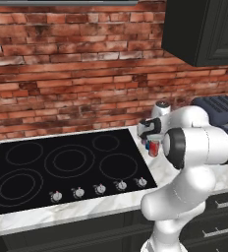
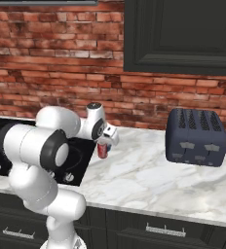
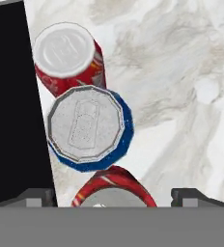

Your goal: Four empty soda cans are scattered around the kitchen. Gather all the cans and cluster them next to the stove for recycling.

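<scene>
Three soda cans stand in a tight row on the marble beside the stove's [image 3: 12,96] right edge: a red can [image 3: 68,55], a blue can [image 3: 87,125] touching it, and a second red can [image 3: 114,185]. My gripper [image 3: 113,195] hangs right over that second red can, open, with a finger tip well clear of it on each side. From the base, a red can [image 1: 154,147] [image 2: 103,150] shows just under the gripper [image 1: 149,134] [image 2: 105,138], at the right side of the black cooktop [image 1: 62,162] [image 2: 81,153].
A dark blue-black toaster [image 1: 219,110] [image 2: 195,136] stands on the marble counter [image 2: 149,175] to the right. A black wall cabinet [image 2: 183,34] hangs above it. The brick wall runs behind, and the stove knobs [image 1: 99,188] line its front.
</scene>
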